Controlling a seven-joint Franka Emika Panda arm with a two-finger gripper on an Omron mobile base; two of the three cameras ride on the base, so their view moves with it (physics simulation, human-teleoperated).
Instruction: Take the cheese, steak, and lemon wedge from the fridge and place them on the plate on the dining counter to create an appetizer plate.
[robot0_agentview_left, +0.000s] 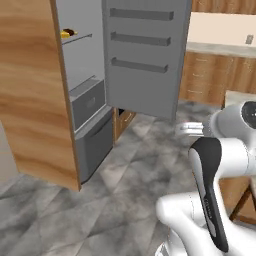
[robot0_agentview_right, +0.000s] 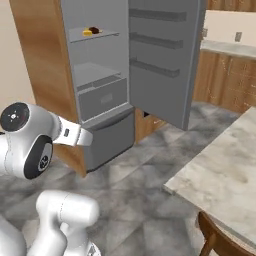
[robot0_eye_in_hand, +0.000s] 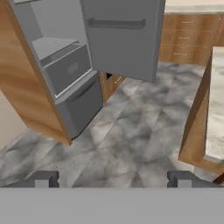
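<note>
fridge (robot0_agentview_right: 107, 105): grey, door open
cheese (robot0_agentview_right: 87, 32): yellow, upper shelf
steak (robot0_agentview_right: 94, 30): dark, touching cheese
dining counter (robot0_agentview_right: 225, 175): beige marbled top

One fridge (robot0_agentview_right: 107, 75); one cheese (robot0_agentview_right: 87, 32); one steak (robot0_agentview_right: 94, 30); three door shelves (robot0_agentview_right: 152, 41); one dining counter (robot0_agentview_right: 225, 175).

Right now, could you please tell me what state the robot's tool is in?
Tool: open, jaws spread wide, holding nothing; it looks over the floor toward the open fridge.
</note>
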